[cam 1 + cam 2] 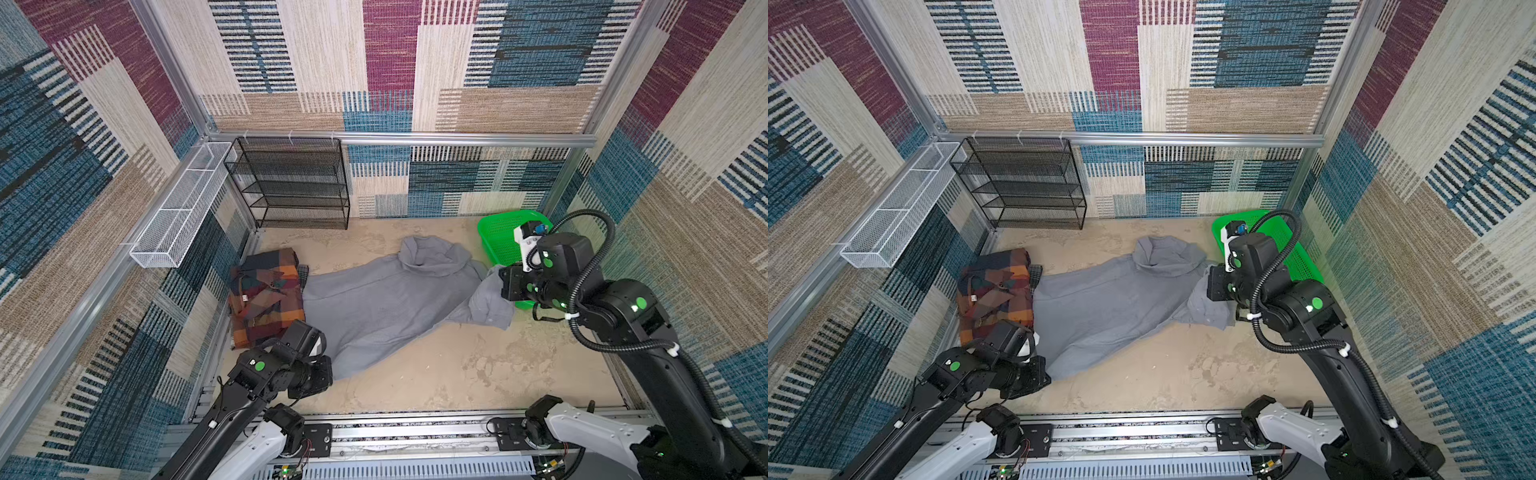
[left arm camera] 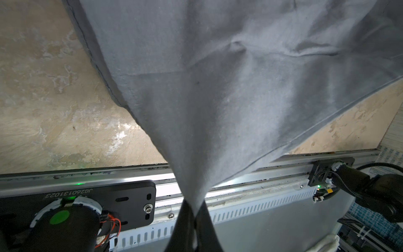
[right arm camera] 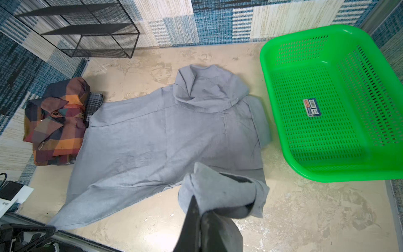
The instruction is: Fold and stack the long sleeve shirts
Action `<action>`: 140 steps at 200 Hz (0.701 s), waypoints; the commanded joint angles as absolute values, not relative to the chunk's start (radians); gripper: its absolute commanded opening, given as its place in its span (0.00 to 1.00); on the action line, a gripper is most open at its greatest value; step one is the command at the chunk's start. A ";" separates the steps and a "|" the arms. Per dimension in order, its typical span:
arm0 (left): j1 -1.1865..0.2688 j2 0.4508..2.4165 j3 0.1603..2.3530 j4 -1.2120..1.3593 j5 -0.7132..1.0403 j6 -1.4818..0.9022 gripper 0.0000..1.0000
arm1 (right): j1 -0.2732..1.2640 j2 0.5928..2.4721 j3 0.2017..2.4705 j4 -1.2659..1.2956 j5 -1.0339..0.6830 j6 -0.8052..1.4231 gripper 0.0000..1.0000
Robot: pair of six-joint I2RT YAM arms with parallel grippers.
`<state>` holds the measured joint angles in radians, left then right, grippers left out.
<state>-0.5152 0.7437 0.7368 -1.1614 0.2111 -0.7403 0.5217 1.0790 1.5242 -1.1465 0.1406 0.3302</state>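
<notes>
A plain gray long sleeve shirt [image 1: 386, 303] [image 1: 1108, 303] lies spread, back up, across the middle of the table, with its collar end bunched toward the far side. My left gripper [image 2: 194, 209] is shut on its near-left corner, and the cloth [image 2: 218, 87] fans out from the fingers. In a top view that gripper [image 1: 330, 365] sits at the shirt's front-left tip. My right gripper [image 3: 199, 209] [image 1: 500, 286] is shut on a bunched, rolled-over part of the gray shirt [image 3: 152, 135] at its right side. The plaid shirt [image 1: 268, 297] [image 3: 56, 122] lies folded at the left, touching the gray one.
A green mesh basket [image 3: 340, 174] [image 1: 496, 237] stands at the back right, close behind my right wrist. A black mesh shelf [image 1: 291, 183] stands against the back wall and a white wire basket [image 1: 183, 208] hangs on the left wall. The metal rail [image 1: 415, 428] edges the table front.
</notes>
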 commanded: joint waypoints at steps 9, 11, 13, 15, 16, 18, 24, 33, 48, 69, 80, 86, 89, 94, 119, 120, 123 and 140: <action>-0.515 0.830 0.738 -1.106 0.229 -0.741 0.00 | 0.521 1.118 1.512 -1.020 0.124 0.288 0.00; -0.515 0.836 0.739 -1.104 0.231 -0.741 0.00 | 0.520 1.123 1.511 -1.015 0.123 0.286 0.00; -0.515 0.843 0.738 -1.102 0.233 -0.741 0.00 | 0.520 1.127 1.509 -1.010 0.124 0.285 0.00; -0.515 0.849 0.738 -1.098 0.235 -0.740 0.00 | 0.520 1.132 1.507 -1.007 0.124 0.283 0.00; -0.515 0.850 0.739 -1.097 0.236 -0.740 0.00 | 0.520 1.133 1.506 -1.006 0.124 0.281 0.00; -0.515 0.856 0.738 -1.095 0.237 -0.738 0.00 | 0.520 1.137 1.504 -1.003 0.124 0.281 0.00; -0.516 0.869 0.743 -1.095 0.236 -0.733 0.00 | 0.520 1.149 1.500 -0.996 0.126 0.276 0.00; -0.516 0.880 0.747 -1.095 0.227 -0.729 0.00 | 0.520 1.165 1.494 -0.979 0.130 0.270 0.00; -0.514 0.884 0.745 -1.089 0.220 -0.733 0.00 | 0.517 1.188 1.482 -0.949 0.137 0.266 0.00; -0.513 0.900 0.752 -1.084 0.210 -0.730 0.00 | 0.508 1.229 1.484 -0.910 0.135 0.258 0.00; -0.507 0.925 0.777 -1.097 0.190 -0.711 0.00 | 0.501 1.250 1.495 -0.895 0.149 0.258 0.00; -0.505 0.939 0.789 -1.103 0.176 -0.699 0.00 | 0.499 1.262 1.503 -0.886 0.161 0.255 0.00; -0.504 0.947 0.793 -1.104 0.170 -0.693 0.00 | 0.499 1.268 1.508 -0.882 0.166 0.254 0.00; -0.498 0.961 0.795 -1.103 0.165 -0.685 0.00 | 0.496 1.282 1.516 -0.878 0.168 0.250 0.00; -0.452 1.031 0.812 -1.080 0.205 -0.648 0.00 | 0.476 1.341 1.541 -0.850 0.130 0.235 0.00; -0.451 1.035 0.814 -1.080 0.204 -0.646 0.00 | 0.476 1.341 1.541 -0.850 0.130 0.235 0.00; -0.447 1.041 0.818 -1.080 0.201 -0.644 0.00 | 0.475 1.347 1.543 -0.847 0.126 0.235 0.00; -0.413 1.072 0.841 -1.073 0.212 -0.621 0.00 | 0.464 1.378 1.553 -0.827 0.117 0.229 0.00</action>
<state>-0.4469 1.0386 0.8112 -1.0893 0.2047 -0.6819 0.4755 1.3472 1.5352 -0.9001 0.1371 0.2489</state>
